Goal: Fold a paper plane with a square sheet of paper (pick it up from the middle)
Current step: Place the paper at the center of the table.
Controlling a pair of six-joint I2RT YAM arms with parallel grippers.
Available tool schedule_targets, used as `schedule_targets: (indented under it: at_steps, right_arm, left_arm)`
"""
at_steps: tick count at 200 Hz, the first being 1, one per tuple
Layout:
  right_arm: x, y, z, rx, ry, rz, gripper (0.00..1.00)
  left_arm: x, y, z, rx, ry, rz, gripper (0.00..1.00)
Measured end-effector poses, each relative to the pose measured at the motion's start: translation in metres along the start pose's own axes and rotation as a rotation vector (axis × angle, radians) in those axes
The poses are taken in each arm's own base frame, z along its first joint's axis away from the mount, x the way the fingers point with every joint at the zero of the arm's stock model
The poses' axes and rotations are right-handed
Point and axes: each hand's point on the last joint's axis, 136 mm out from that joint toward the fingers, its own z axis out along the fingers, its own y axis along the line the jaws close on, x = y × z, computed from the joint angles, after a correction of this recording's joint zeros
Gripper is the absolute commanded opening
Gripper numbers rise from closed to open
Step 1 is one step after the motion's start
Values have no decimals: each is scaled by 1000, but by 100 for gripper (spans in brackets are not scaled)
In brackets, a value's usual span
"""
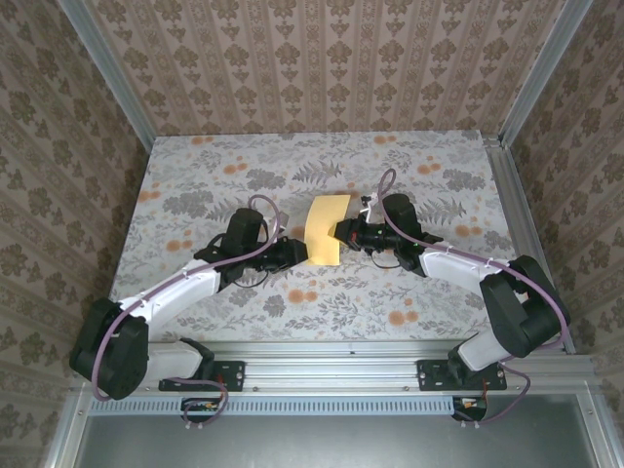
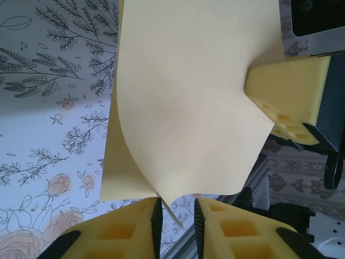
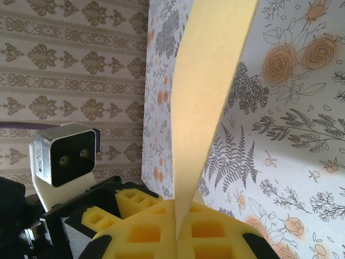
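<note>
The right gripper (image 3: pixel 177 218) pinches the paper (image 3: pixel 207 91), which stands just ahead of its fingers. The left gripper (image 2: pixel 176 216) is slightly spread, the paper's curled corner between its fingertips.

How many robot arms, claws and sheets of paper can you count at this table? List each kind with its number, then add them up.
Robot arms: 2 (left arm, right arm)
Claws: 2 (left claw, right claw)
Sheets: 1 (yellow paper sheet)
Total: 5
</note>
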Motion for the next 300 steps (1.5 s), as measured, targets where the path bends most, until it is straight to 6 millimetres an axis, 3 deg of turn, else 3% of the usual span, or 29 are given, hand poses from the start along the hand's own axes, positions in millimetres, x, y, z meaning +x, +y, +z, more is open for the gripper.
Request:
schedule_targets:
  at_steps: [41,107,163,235,280,300]
  right_arm:
    - [1,0,0,-6,3,-2,4]
    - [5,-4,3,-14,29,2,4]
    - [21,-44,16,56,82,60,5]
    - [39,-86,24,144,141,78,8]
    - [51,-109,20,235,180,70,19]
    - [53,-118,17,285,190,64,33]
  left_arm:
    - [1,1,0,-5,4,1,4]
    - [3,8,4,-20,20,-12,4]
    - [8,25,17,-58,57,-48,4]
    - [27,54,49,-109,149,-90,4]
    - [33,61,63,-123,186,-98,5]
    - [31,59,66,-121,188,-94,5]
